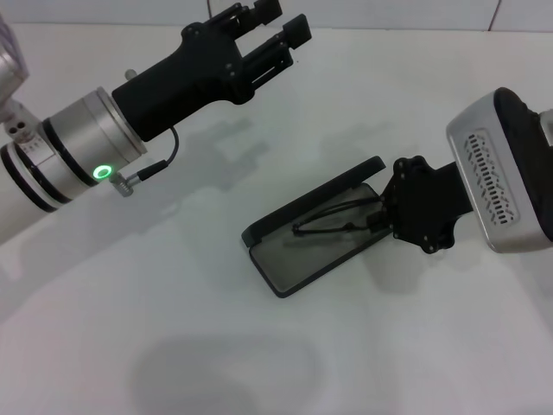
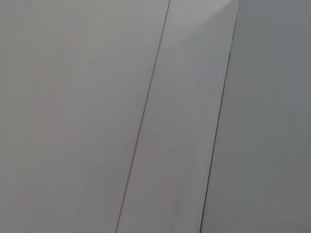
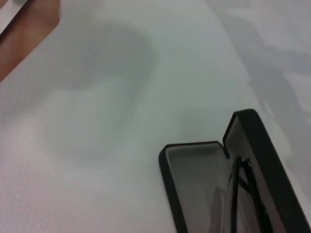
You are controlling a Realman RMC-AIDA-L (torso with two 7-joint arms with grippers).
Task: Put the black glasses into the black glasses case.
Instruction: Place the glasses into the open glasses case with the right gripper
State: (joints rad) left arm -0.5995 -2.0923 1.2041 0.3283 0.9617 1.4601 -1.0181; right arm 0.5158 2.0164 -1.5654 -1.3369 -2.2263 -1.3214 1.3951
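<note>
Head overhead; right wrist near black glasses case (image 3: 194, 179).

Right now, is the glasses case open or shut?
Open: the black glasses case has its lid raised, grey lining showing, with the black glasses inside.

The right gripper (image 1: 383, 218) reaches into the open case (image 1: 285, 275), and its dark body covers most of the fingertips, but they are nearly closed and most likely pinch the glasses (image 1: 333, 222). The end of the glasses nearest those fingers is lost behind the gripper too; only thin black lines show over the lining. In the right wrist view the case (image 3: 194, 165) and glasses (image 3: 243, 194) run off the picture's edge, and the frame is blurred. The left wrist view shows only plain pale panels with thin seams, none of that arm's fingers.
</note>
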